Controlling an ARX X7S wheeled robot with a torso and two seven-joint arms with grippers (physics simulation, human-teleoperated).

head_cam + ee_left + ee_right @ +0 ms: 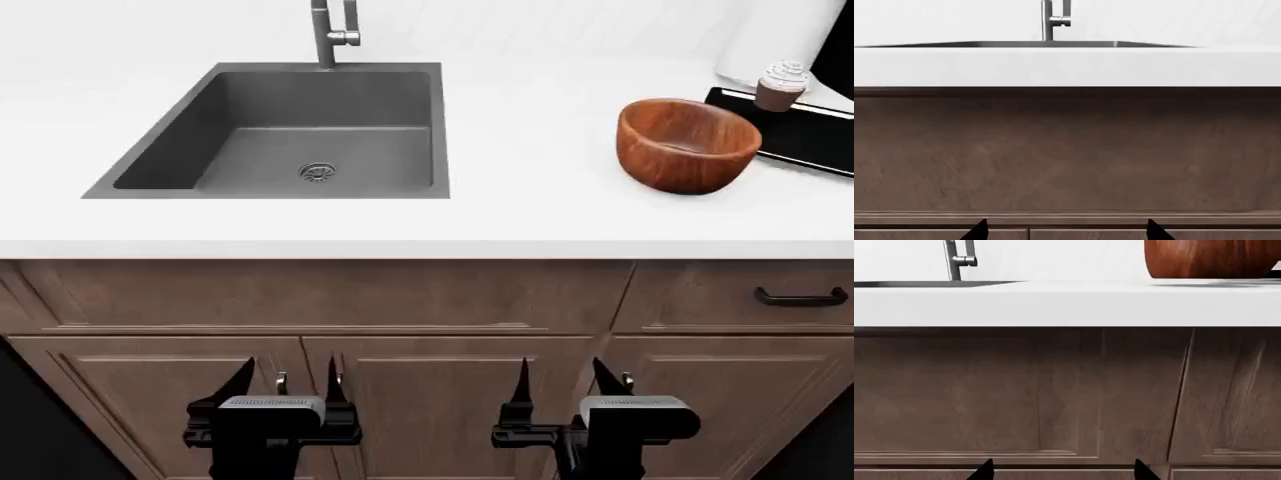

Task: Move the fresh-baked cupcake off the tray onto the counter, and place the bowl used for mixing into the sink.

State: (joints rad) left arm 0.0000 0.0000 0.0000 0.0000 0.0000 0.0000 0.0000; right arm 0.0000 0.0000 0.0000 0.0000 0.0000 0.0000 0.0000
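White counter [534, 200] runs across in front of me, above brown wooden cabinets [441, 390]. Set into it toward my left is the dark grey sink [254, 160], with a round metal drain [318, 172] in its floor and a steel faucet [331, 35] at its back edge.

On my right the reddish-brown wooden bowl [686, 145] stands upright on the counter, well apart from the sink. Just behind it, at the far right, lies the glossy black tray [801, 150], and the cupcake [782, 86] with its brown wrapper and white frosting sits on the tray near its back edge. I cannot tell whether the bowl touches the tray.

Both my arms hang low, in front of the cabinet doors and below the counter's edge. My left gripper [288, 385] has its 2 fingers spread wide and holds nothing; my right gripper [571, 385] is spread wide as well, also holding nothing. From my right wrist I see the bowl's side [1211, 259] up on the counter; from my left wrist, the faucet [1054, 20] and the sink's thin rim [1027, 44].
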